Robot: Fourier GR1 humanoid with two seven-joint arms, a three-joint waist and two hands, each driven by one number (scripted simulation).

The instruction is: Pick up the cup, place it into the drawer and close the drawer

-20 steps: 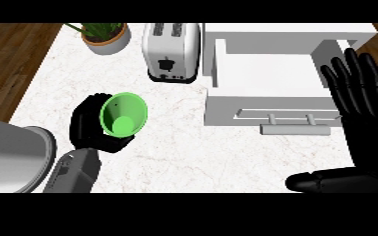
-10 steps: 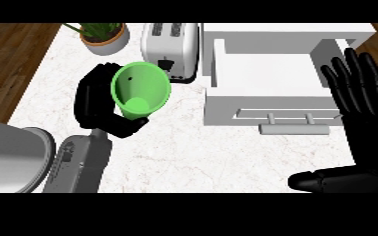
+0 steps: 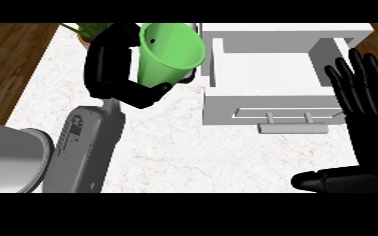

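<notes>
Head view, looking steeply down on the counter, a pale marbled top. We see the green cup held in the left hand, whose fingers curl round the cup's left side while the thumb crosses beneath its narrow base; the hand is thus grasping the cup. The cup is tilted, its wide mouth turned toward the far right and its interior, with a small dark spot on the wall, open to view. It sits at the far left-centre of the scene, just left of the open drawer, a white box whose near front panel carries a grey bar handle. We note that the cup's rim lies close beside the drawer's left wall, but we cannot tell whether they touch; the cup is not inside the drawer. The grey left forearm runs from the near edge up to the hand. Behind the hand and cup, a potted plant shows at the far left, largely hidden. At the near left edge we see part of a rounded grey metal vessel. The right hand shows at the right edge, near the drawer's right side, fingers straight and spread, thumb extended toward the left at the near edge, holding nothing. Dark wooden flooring borders the counter on the left.
</notes>
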